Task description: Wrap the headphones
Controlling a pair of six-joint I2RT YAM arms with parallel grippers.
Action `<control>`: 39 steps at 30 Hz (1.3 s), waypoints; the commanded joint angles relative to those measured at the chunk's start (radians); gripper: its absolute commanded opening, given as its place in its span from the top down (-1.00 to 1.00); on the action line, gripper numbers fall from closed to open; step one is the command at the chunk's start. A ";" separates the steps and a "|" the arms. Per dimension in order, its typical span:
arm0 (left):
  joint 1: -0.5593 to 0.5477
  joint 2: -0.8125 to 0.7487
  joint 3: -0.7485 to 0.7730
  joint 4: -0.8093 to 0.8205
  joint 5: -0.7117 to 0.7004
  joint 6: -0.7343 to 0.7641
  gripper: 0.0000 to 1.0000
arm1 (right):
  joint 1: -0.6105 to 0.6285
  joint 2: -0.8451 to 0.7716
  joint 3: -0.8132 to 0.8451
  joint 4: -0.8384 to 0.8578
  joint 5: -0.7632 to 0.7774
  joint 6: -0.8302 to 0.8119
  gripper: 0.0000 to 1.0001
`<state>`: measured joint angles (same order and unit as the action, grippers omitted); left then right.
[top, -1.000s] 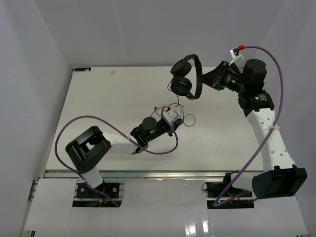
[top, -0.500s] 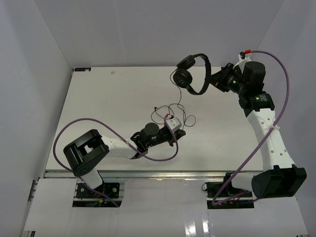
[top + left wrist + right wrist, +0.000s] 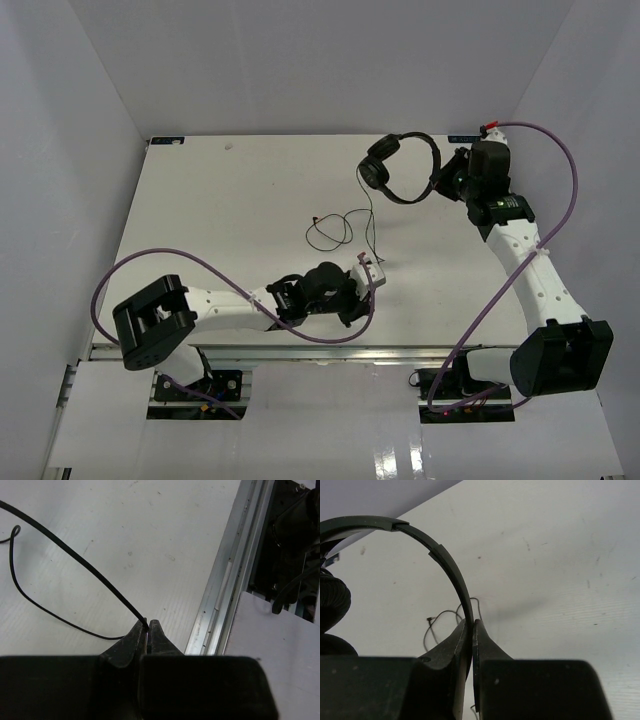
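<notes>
Both pinching headphones (image 3: 377,172), left claw (image 3: 148,626), right claw (image 3: 471,626)

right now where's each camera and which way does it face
Top external: above and behind, looking down at the white table; left arm, right arm show.
Left wrist: looks along the left tool, shut on the thin black cable.
Right wrist: looks along the right tool, shut on the small black headphones.
Shared: top and right wrist show the headphones.

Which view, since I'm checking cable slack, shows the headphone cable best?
Top external: the cable runs whole from the headphones down to the left gripper, with a loop on the table. Left wrist shows only the part near that gripper; right wrist shows just a bit of loop.
</notes>
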<state>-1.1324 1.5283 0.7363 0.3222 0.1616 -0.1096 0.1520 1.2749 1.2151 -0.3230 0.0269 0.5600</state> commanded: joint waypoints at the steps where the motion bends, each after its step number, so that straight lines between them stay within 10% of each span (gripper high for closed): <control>1: -0.031 -0.041 0.131 -0.284 0.013 0.010 0.95 | 0.027 -0.011 -0.047 0.131 0.167 -0.076 0.85; 39: -0.024 0.285 0.302 -0.399 0.136 0.082 1.00 | -0.083 0.008 -0.127 0.311 -0.473 0.093 0.85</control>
<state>-1.1595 1.8009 1.0531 -0.0811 0.2776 -0.0406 0.0806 1.2987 1.0883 -0.1186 -0.3828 0.6024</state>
